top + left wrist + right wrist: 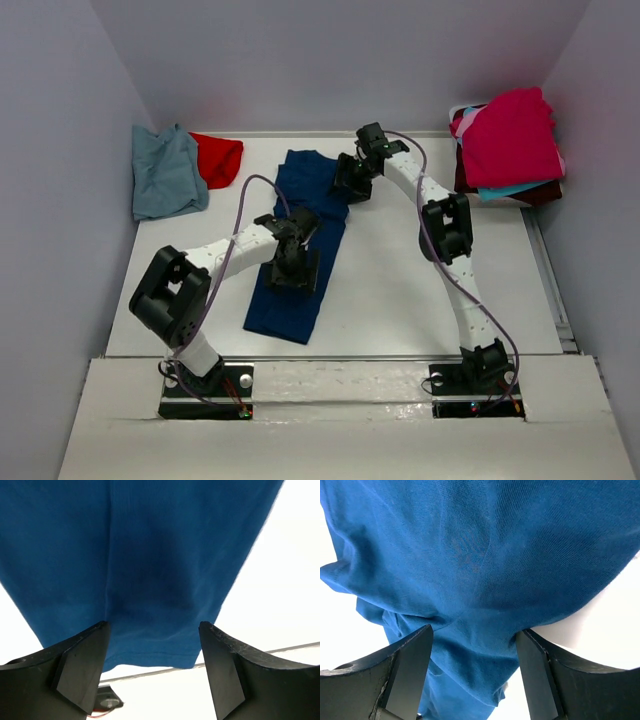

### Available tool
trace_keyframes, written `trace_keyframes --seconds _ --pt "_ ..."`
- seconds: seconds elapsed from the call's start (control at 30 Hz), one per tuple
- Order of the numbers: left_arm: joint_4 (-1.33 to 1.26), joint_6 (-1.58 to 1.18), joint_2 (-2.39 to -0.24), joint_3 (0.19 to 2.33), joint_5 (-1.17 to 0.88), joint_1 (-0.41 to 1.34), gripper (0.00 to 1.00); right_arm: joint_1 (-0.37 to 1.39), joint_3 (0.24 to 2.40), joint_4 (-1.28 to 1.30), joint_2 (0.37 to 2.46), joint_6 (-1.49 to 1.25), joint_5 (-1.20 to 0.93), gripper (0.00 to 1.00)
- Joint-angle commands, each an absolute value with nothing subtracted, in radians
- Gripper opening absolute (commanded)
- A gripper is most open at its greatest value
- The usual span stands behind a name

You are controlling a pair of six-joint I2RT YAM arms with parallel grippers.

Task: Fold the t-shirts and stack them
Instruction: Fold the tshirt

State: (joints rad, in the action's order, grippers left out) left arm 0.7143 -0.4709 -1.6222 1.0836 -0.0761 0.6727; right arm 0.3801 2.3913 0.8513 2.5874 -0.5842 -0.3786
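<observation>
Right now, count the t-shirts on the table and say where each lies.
6: blue shirt mid-table; grey-blue shirt and red shirt far left; magenta shirt, turquoise shirt and maroon shirt stacked far right. More may hide in that pile.

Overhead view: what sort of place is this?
Most likely a robot test cell, not a laundry: a white table walled in by plain grey panels, a left arm and right arm bolted at its near edge, and a navy t-shirt laid out under them.
</observation>
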Motion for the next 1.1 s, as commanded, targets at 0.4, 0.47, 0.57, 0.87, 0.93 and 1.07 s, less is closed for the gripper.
trace_keyframes --seconds 0.4,0.47,0.57,0.87,0.93,1.07 --pt "0.758 -0.476 -1.684 0.985 -0.219 0.758 0.84 0.233 2.510 0.770 2.684 -0.614 -0.417 0.73" --pt "0.764 -0.471 -1.710 0.997 -0.236 0.776 0.84 0.216 2.519 0.759 2.695 -0.624 -0.436 0.73" --pt "0.767 -0.466 -1.739 1.005 -0.264 0.816 0.83 0.192 2.530 0.752 2.706 -0.630 -0.460 0.74" --pt "0.733 -0.503 -1.726 0.939 -0.356 0.903 0.83 0.192 2.470 0.746 2.660 -0.606 -0.491 0.74" --pt "0.730 -0.506 -1.718 0.928 -0.373 0.923 0.83 0.192 2.451 0.741 2.643 -0.601 -0.492 0.74" --pt "0.726 -0.514 -1.716 0.939 -0.402 0.969 0.82 0.192 2.447 0.750 2.623 -0.588 -0.500 0.74"
